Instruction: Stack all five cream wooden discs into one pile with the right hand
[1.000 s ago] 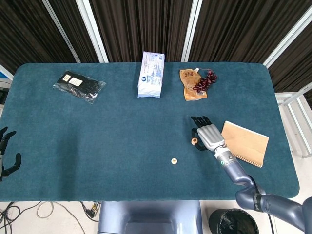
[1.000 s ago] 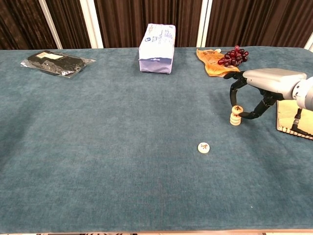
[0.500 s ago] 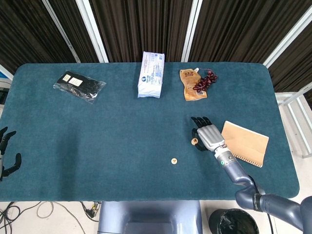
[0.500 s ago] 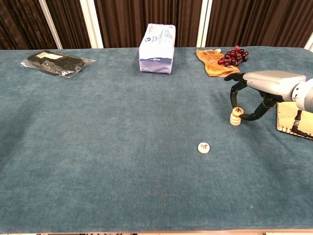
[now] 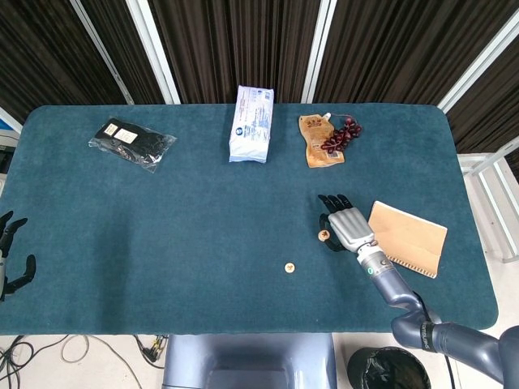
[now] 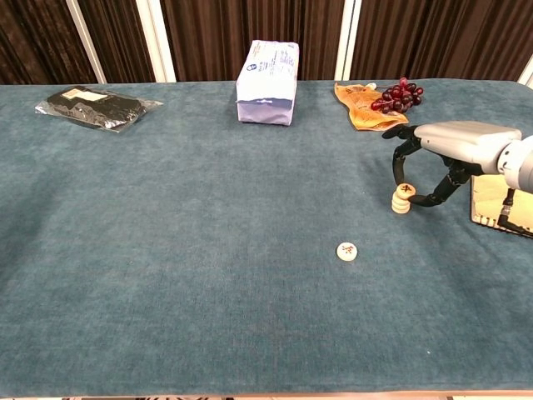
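A short pile of cream wooden discs (image 6: 401,202) (image 5: 323,236) stands on the blue table right of centre. Its top disc (image 6: 405,190) lies tilted, marked face up. My right hand (image 6: 454,140) (image 5: 347,224) arches over the pile from the right. A fingertip touches the top disc from behind and the thumb presses against its near right edge, so the hand still pinches that disc. One more cream disc (image 6: 347,251) (image 5: 289,267) lies alone, nearer the front edge and left of the pile. My left hand (image 5: 11,253) hangs open off the table's left edge.
A brown notebook (image 5: 408,237) lies just right of the right hand. Along the far edge are a white packet (image 5: 251,123), an orange pouch (image 5: 318,139) with dark grapes (image 5: 343,134), and a black bag (image 5: 131,143) at far left.
The right hand has shifted slightly down and the top disc has sunk a little onto the pile. The loose disc and the left hand have not moved.
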Controlling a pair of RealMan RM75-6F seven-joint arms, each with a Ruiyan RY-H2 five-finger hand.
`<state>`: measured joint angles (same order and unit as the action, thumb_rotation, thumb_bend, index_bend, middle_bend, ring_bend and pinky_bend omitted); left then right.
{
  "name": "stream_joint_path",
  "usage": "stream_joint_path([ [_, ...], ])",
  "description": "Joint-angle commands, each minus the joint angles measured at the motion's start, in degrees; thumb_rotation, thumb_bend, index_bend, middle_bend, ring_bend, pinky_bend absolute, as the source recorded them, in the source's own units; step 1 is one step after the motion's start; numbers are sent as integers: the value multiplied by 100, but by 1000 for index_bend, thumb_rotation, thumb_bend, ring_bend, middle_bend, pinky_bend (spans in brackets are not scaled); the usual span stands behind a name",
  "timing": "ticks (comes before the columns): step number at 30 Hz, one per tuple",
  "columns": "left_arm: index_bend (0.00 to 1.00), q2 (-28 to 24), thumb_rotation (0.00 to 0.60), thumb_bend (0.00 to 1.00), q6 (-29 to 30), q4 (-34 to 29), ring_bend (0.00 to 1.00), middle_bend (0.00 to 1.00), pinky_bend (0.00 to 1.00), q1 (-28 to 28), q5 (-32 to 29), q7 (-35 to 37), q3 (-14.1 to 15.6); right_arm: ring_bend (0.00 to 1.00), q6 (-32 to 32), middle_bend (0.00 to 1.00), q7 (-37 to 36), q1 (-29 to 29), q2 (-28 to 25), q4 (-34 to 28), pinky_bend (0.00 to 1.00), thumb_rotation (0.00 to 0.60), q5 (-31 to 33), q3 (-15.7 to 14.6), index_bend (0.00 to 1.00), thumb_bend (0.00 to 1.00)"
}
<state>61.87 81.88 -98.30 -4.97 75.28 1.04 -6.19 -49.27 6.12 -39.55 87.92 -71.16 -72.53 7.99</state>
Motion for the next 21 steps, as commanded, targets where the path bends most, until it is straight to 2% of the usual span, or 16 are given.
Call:
stream_joint_path([
  [1, 158, 0, 600, 483, -1, 2, 0, 0, 0, -1, 0, 0, 0, 0, -1, 0, -8, 1, 1, 1, 0, 600, 2, -3, 554, 404],
  [21, 158, 4, 600, 483, 0, 4, 0, 0, 0, -2, 2, -4, 0, 0, 26, 0, 64, -27, 70, 31, 0, 600, 96, 6, 530, 405],
])
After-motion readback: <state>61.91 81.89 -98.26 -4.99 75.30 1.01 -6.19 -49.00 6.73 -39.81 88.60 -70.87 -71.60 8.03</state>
